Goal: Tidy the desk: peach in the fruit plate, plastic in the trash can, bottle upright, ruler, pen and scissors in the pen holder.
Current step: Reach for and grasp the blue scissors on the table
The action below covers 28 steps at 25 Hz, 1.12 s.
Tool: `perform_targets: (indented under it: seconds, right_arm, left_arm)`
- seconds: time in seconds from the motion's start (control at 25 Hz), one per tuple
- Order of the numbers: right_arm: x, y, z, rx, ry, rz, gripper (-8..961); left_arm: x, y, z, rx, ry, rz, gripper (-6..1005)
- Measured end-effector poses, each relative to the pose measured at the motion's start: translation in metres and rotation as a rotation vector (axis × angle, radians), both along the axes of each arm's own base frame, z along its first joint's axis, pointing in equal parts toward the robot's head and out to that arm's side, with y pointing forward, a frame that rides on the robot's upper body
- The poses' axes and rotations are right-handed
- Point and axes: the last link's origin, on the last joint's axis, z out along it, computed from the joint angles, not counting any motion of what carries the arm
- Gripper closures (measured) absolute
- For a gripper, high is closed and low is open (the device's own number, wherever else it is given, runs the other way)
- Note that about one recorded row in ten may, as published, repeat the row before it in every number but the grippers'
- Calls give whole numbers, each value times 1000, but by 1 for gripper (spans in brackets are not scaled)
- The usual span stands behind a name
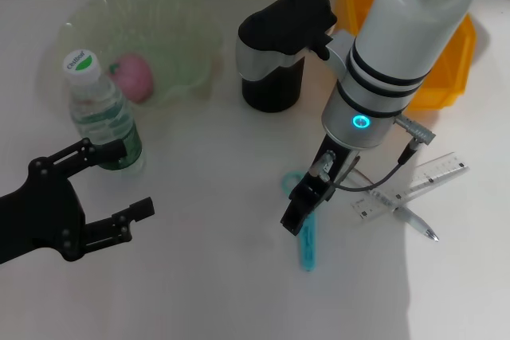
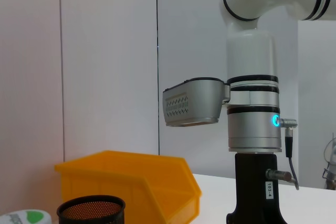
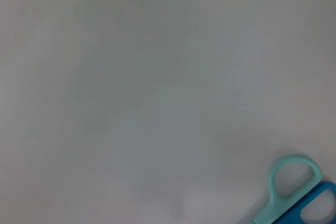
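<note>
The right pincer [image 1: 301, 211] hangs low over the scissors [image 1: 306, 228], which lie flat on the white desk [image 1: 207, 276]; whether its fingers are spread or pressed together cannot be told. The right wrist view shows only the scissors' handle loops [image 3: 294, 192] on the bare desk surface. The left pincer [image 1: 111, 185] is spread wide and holds nothing, just beside the upright bottle [image 1: 100, 109] (green-and-white cap on top). The peach [image 1: 131, 77] sits in the pale green fruit plate [image 1: 191, 29]. The black pen holder [image 1: 272, 89] stands beside the yellow bin [image 1: 450, 77]. The ruler [image 1: 414, 185] and pen [image 1: 410, 216] lie crossed on the desk, right of the scissors.
</note>
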Motion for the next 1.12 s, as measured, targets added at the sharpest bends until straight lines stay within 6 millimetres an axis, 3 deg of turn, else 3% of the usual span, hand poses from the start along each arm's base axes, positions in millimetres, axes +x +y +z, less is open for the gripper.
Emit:
perform_targets:
  seconds: [1.12]
  right_arm:
    - [11,1,-4,7,0,-39,225]
  left_arm:
    - [2,2,-5,-19,6,-5,184]
